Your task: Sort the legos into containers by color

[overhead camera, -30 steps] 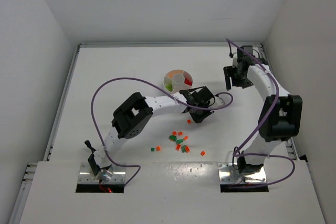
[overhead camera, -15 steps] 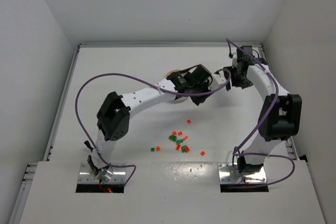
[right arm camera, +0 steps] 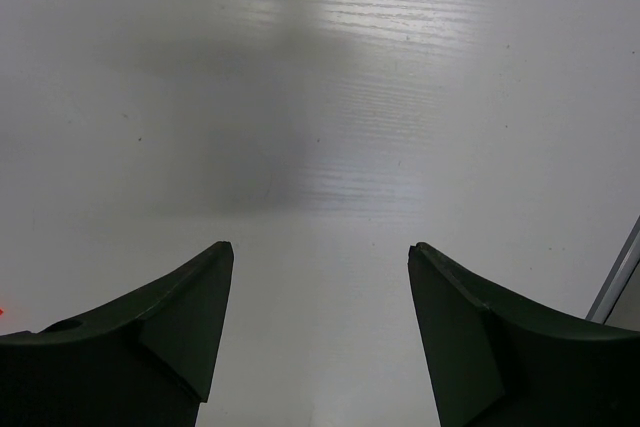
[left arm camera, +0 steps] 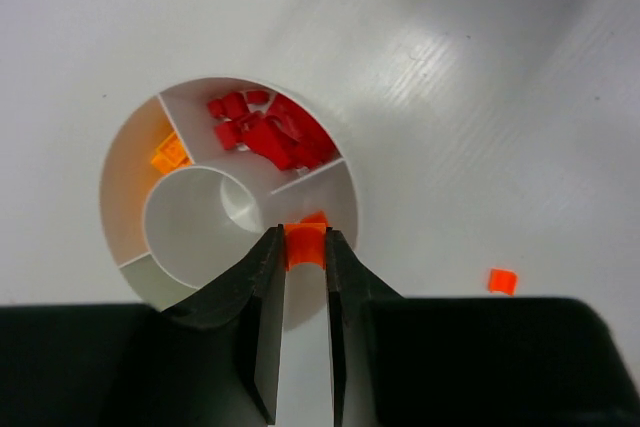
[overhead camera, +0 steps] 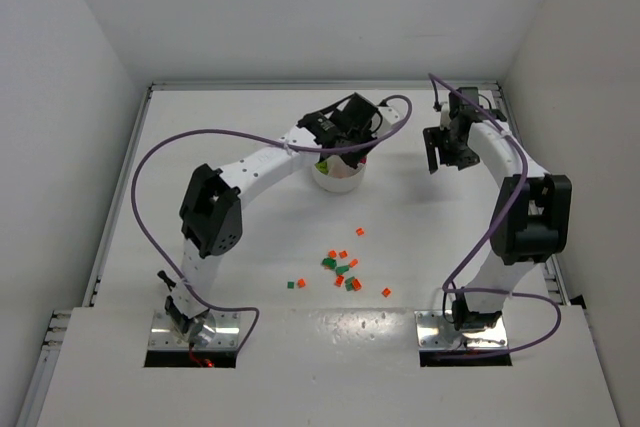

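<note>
An orange brick (left arm camera: 303,247) over the dish (left arm camera: 190,222)
The left claw (left arm camera: 301,237) pinches it; the right claw (right arm camera: 318,247) gapes wide, empty, over the surface (right arm camera: 320,97).

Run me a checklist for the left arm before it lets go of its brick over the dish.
1. Grip: left gripper shut on the orange brick: ok.
2. Over the white dish: the brick hangs inside its near rim: ok.
3. Right wedge: the loose orange bricks lie left of the hub. The held brick hangs over the wedge right of it, beside the red bricks, and the fingers hide most of that wedge: cannot tell.
4. Height above the dish floor: cannot tell.
5. Right gripper open, holding nothing, apart from the dish: ok.
</note>
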`<move>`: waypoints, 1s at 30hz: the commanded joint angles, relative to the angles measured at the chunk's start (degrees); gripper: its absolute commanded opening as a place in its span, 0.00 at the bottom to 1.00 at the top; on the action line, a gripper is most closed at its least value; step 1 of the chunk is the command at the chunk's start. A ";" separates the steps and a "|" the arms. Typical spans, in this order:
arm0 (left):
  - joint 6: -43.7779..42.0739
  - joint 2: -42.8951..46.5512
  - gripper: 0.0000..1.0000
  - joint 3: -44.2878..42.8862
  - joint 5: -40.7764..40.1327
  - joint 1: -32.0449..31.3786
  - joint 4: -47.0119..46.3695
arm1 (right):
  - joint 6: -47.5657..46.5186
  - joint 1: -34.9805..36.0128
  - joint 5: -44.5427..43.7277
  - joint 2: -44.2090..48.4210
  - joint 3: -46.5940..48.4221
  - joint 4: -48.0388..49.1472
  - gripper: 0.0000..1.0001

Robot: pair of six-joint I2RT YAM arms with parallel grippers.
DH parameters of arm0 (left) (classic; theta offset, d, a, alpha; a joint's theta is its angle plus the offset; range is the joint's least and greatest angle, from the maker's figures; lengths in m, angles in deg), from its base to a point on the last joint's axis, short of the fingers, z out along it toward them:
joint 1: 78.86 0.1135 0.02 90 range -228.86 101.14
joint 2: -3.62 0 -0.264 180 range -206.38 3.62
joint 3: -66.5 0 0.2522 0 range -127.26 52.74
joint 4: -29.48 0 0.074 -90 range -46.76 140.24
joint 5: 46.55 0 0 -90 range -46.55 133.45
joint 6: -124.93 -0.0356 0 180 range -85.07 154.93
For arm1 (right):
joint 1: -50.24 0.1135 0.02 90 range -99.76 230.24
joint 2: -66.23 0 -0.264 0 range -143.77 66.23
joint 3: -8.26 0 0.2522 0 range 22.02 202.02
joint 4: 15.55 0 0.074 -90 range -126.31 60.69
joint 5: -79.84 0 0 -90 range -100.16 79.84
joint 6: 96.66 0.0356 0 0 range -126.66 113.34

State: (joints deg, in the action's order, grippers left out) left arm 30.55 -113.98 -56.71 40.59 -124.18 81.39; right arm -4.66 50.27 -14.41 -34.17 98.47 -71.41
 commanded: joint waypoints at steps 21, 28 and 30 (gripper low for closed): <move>0.16 -0.35 0.37 0.02 -0.84 1.81 1.66 | 0.90 -0.21 0.82 -1.47 2.48 0.62 0.71; 0.16 0.26 0.46 0.02 -0.84 1.81 1.66 | 0.90 -0.21 0.82 -1.47 3.01 0.62 0.71; -0.80 1.58 0.40 1.34 2.93 1.81 1.66 | 0.90 -0.21 0.82 -1.47 3.01 0.62 0.71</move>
State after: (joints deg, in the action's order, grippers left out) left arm 30.52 -115.62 -56.40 40.33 -122.78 83.66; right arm -4.66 50.27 -14.15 -35.76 99.10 -71.41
